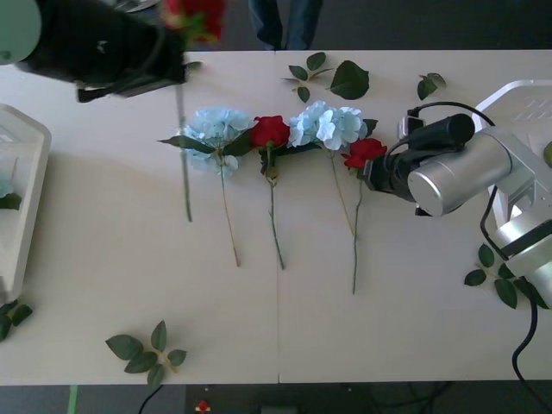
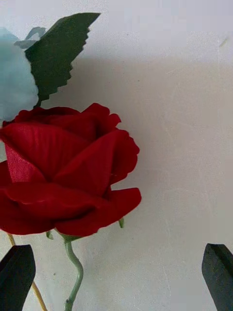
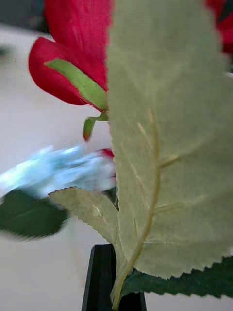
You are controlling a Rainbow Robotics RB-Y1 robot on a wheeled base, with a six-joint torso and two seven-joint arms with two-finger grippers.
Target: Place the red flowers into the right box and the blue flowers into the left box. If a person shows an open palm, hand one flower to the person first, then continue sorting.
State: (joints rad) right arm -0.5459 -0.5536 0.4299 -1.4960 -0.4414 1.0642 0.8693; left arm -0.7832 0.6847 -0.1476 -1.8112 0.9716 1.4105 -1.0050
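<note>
On the far left of the pale table, the left gripper was raised above the surface, its black fingers pinched together on the stem of a red rose. That rose's bloom pointed toward the far edge, and its long stem hung down toward the table, its lower end just left of the row of flowers. From the left wrist, a large green leaf of that rose stood right in front of the lens, with red petals behind it.

In the middle of the table lay a row of four flowers, stems pointing toward the near edge: a pale-blue cluster, a second red rose, another pale-blue cluster, and a third red rose at the right end.

The right gripper hovered at that rightmost rose, its black fingers spread wide apart, one on each side of the stem just below the bloom, not touching it.

The left box sat at the left edge of the table. The right box was at the far right, partly hidden by the silver right arm. Loose leaf sprigs were scattered about the table.
</note>
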